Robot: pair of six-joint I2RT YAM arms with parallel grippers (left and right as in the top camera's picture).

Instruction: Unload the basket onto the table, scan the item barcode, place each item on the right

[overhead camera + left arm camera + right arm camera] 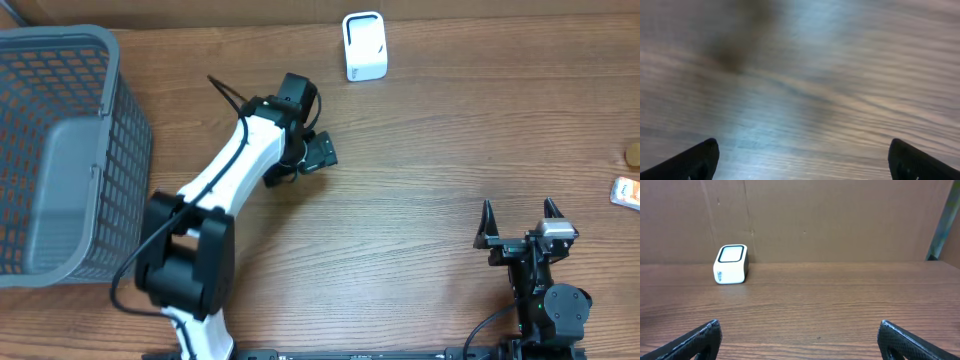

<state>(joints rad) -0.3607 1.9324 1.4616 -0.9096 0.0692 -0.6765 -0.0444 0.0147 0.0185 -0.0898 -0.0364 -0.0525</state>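
The white-shelled left arm (235,165) with black joints was seen stretched diagonally over the wood-grain counter (420,200), its left gripper (318,152) pointed down close to the boards with jaws spread wide and nothing between them. The right gripper (517,208) was held raised at the near edge, likewise wide open and empty. The small orange-and-white packet (626,191) was found flat at the counter's far right edge, well apart from both grippers, the boxy, round-cornered white scanner (364,45) was set at the back, and a grey plastic lattice basket (60,150) was placed at the left.
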